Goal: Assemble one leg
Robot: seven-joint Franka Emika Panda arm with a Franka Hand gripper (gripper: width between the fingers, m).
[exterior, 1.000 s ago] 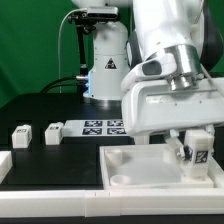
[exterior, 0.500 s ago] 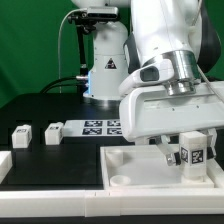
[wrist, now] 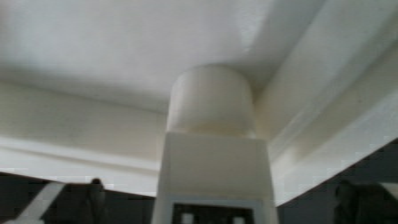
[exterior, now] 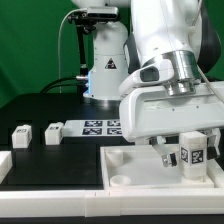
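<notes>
White on black: at the exterior view's left, spare legs lying side by side but apart, probably kept there for later steps. Further right and farther back, the marker board, flat on the table. Near the front, the panel, laid flat, most likely so as to receive a peg from above. At the exterior view's right, the gripper open, the leg released, upright with the tag outward, on the panel's right part; judged to be the insertion step. Target socket hidden behind the leg; fingers visible on either side of it. In the wrist view, the leg's rounded end and tagged body against white panel surfaces, contact not visible.
</notes>
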